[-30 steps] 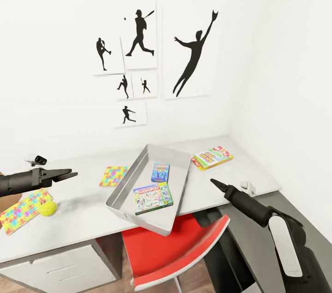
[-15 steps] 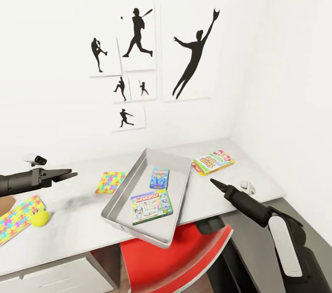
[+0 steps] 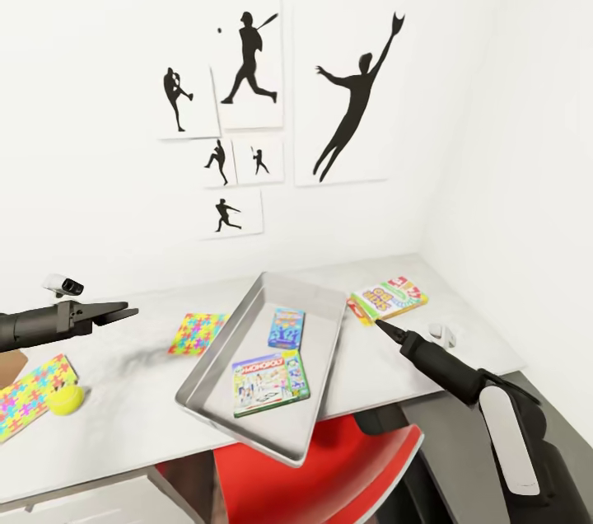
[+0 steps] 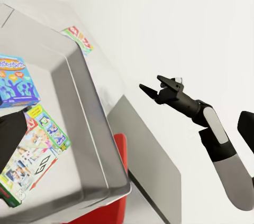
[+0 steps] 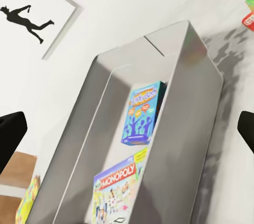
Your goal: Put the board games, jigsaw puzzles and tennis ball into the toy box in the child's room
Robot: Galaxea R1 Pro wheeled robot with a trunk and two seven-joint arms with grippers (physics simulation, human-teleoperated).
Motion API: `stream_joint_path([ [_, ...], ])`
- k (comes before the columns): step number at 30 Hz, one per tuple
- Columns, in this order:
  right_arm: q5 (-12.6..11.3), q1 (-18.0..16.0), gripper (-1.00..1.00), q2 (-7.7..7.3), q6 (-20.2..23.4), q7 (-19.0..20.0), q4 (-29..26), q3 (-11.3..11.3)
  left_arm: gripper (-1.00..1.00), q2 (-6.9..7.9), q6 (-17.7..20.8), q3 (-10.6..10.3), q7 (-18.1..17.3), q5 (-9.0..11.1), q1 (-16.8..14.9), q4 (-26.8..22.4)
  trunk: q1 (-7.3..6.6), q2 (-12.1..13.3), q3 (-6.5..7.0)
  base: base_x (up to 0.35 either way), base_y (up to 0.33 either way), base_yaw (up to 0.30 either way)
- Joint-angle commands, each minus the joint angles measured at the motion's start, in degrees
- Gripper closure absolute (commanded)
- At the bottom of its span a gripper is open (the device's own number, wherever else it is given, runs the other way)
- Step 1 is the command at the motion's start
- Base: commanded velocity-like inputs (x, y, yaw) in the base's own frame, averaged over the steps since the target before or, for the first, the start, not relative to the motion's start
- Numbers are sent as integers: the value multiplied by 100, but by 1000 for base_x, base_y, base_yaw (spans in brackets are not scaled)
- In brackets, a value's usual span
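Lying flat: yellow, red-edged board game [image 3: 388,297]

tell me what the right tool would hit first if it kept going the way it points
Probably the yellow board game: in the head view the right tool points up-left with its tip just short of that box's near edge. Its height above the table is unclear, so it might pass over.
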Motion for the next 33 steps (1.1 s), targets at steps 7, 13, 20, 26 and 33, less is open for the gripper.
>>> stream_joint_path([
  [7,11,-6,-100,2,32,28,0,-5,-100,2,62,0,-23,-2,-5,0,5,-11,-12,107,-1,25],
  [13,11,-6,-100,2,32,28,1,-5,-100,2,62,-3,-23,-2,-5,0,5,-11,-12,117,0,3],
  [20,11,-6,-100,3,32,27,1,-6,-100,2,62,-3,-23,-2,-3,0,5,-11,-12,87,11,0],
  [26,11,-6,-100,1,32,29,0,-4,-100,2,68,2,-23,-2,2,0,5,-11,-12,37,31,18],
  [33,11,-6,-100,2,32,29,1,-9,-100,2,72,-2,-23,-2,3,0,5,-11,-12,5,2,100],
])
